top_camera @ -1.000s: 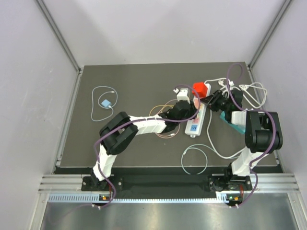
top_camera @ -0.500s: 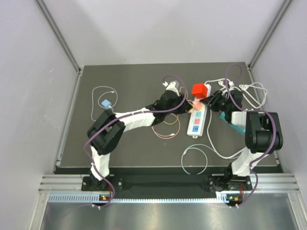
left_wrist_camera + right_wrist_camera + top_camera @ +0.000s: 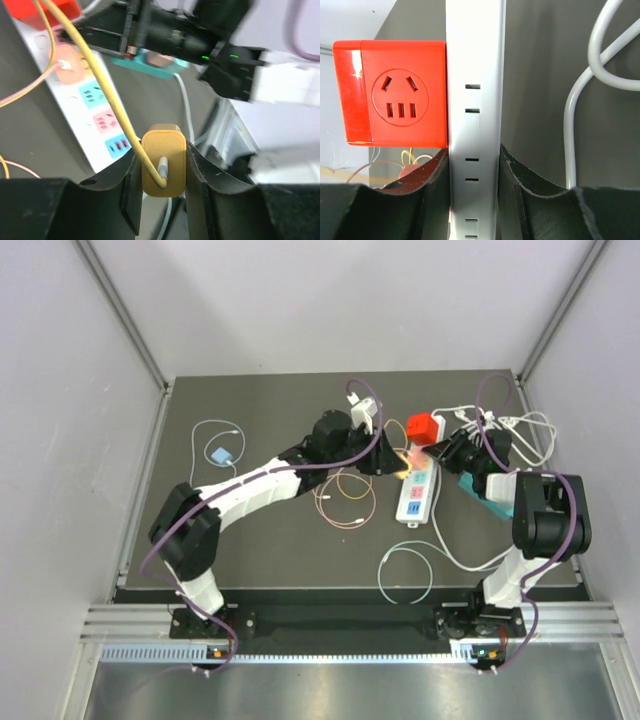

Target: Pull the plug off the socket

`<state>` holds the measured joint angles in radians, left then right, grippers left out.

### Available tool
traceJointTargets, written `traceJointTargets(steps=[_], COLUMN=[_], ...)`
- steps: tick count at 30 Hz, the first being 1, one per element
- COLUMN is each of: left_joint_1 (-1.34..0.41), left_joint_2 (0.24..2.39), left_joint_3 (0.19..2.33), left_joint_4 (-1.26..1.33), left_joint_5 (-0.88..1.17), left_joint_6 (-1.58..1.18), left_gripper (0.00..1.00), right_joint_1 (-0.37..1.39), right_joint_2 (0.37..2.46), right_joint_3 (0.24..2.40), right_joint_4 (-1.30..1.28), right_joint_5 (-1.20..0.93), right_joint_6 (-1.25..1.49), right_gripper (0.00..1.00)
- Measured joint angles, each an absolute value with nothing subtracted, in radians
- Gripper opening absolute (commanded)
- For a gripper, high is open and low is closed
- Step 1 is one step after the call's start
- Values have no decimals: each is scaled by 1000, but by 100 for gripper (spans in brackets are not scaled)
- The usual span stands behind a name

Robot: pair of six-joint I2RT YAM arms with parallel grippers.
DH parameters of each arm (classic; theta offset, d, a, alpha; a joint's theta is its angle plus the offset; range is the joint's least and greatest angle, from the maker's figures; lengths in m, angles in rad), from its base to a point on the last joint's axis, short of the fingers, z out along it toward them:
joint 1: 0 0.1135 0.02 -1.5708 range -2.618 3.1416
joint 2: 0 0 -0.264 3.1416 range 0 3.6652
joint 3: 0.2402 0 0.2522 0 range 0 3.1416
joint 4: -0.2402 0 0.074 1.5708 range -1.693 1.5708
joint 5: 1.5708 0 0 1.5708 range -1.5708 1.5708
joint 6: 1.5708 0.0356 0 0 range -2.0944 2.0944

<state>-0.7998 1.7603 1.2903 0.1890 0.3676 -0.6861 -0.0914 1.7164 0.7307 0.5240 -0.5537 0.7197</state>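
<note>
The left gripper (image 3: 163, 167) was clamped on the yellow charger plug (image 3: 163, 147), with its yellow cable (image 3: 107, 90) trailing off. The plug hung clear of the white power strip (image 3: 475, 75), near the strip's middle. The right gripper (image 3: 473, 170) pinched that strip between narrow jaws, just beside the red adapter cube (image 3: 395, 95).

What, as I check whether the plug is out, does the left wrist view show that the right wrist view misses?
Left wrist only: the yellow plug, clear of the power strip, held in the left hand, its yellow cable trailing. Right wrist only: the red adapter's socket face, and the strip's slotted side pinched by the right hand. Both: strip, adapter, a white cable.
</note>
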Motion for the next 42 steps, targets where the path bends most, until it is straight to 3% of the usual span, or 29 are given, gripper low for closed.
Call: traceJointTargets(steps=[5, 9, 15, 23, 33, 42], left_joint_1=[-756, -745, -753, -748, -720, -275], left_joint_2=[1675, 1610, 1471, 1312, 1164, 1322], left_joint_3=[1442, 1633, 1887, 2049, 1702, 1440], left_joint_4=[-10, -119, -325, -411, -237, -217], left_joint_5=[533, 550, 249, -160, -675, -624], left_joint_6=[-647, -591, -420, -202, 62, -42], left_gripper=[0, 0, 0, 0, 0, 0], right_joint_1=[-112, -114, -115, -117, -117, -117], right_joint_2=[1722, 1728, 1728, 1728, 1729, 1729], right_joint_3=[727, 727, 727, 727, 727, 727], right_joint_4=[539, 538, 538, 539, 538, 538], right_joint_5=[-563, -567, -570, -570, -570, -573], right_joint_6=[729, 734, 735, 735, 736, 735], right_gripper=[0, 0, 0, 0, 0, 0])
